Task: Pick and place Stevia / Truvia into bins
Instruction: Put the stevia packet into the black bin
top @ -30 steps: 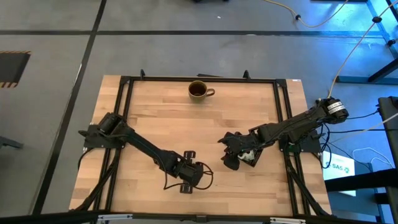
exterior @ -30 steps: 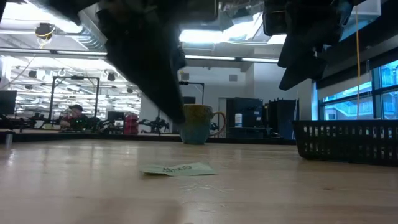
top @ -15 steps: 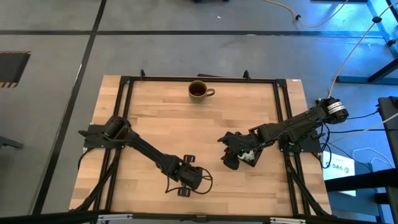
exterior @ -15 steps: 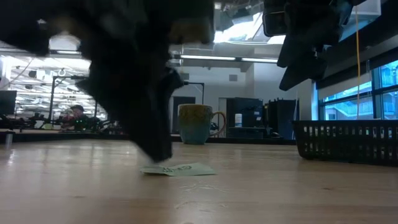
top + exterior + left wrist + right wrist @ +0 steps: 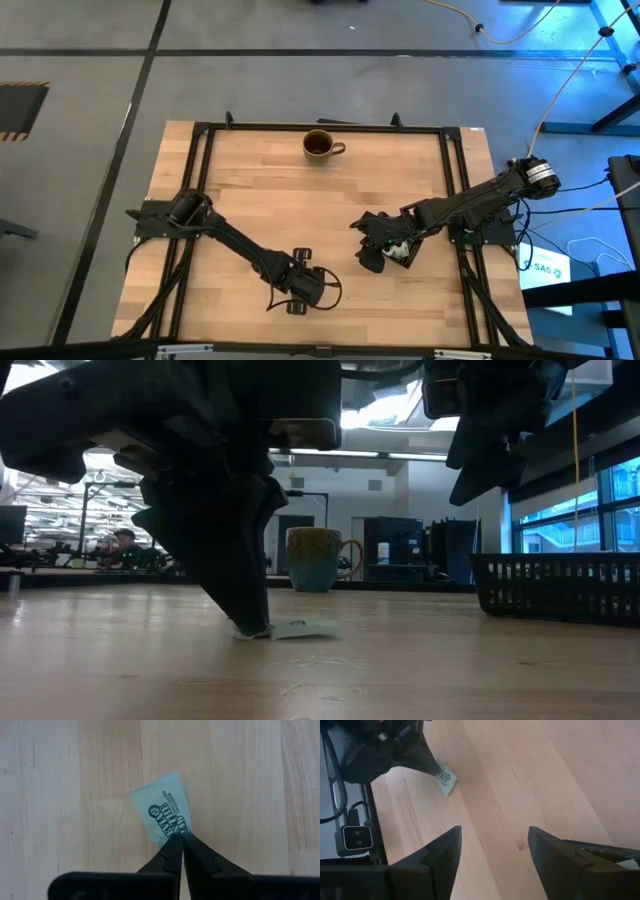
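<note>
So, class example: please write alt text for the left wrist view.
The left gripper, fingers closed to a point, pinches one end of a pale green sachet with dark printing, lying flat on the light wooden table.

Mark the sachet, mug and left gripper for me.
sachet (image 5: 162, 807), left wrist view, printed face.
mug (image 5: 314, 558), low view, side wall.
left gripper (image 5: 183, 840), left wrist view, between its fingertips, shut on the sachet's edge.

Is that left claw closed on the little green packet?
Yes, shut: the left gripper's fingertips meet on the sachet's edge, which lies flat on the table.
</note>
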Controlling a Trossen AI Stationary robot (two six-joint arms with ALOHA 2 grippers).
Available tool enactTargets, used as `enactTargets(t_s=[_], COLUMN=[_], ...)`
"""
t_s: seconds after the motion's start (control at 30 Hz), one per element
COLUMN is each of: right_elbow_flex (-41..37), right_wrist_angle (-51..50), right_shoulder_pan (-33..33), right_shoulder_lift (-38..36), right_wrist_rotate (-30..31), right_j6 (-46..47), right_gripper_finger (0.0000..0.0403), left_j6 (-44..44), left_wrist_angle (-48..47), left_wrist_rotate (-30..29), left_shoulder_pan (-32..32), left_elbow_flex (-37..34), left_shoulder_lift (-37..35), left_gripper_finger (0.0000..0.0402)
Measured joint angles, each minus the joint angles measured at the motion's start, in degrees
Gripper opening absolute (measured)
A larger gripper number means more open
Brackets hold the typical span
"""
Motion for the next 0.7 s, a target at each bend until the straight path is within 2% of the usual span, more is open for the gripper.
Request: enactTargets(t_s=[0.2,0.53,0.7], right_elbow_flex=[0.0,0.0,0.0], right_wrist_angle=[1.8,9.1,12.1], right_shoulder_pan=[0.0,-0.6,-1.3], right_shoulder_lift=[0.0,0.0,0.0], right_wrist_rotate=[0.0,0.0,0.0], right_j6=[1.7,13.5,14.8], right_gripper_finger=[0.0232,0.0232,0.0232], left_j6=[0.0,0.7,3.3], left_wrist_angle=[-0.6,3.3,5.9], left_wrist_rotate=[-0.5,-15.5,-19.0], left_shoulder_pan=[0.2,2.3,3.4], left_elbow_flex=[-0.4,-0.3,-0.3], left_shoulder_lift=[-1.3,-10.5,-12.6], left_gripper_finger=[0.0004,0.0003,0.0003])
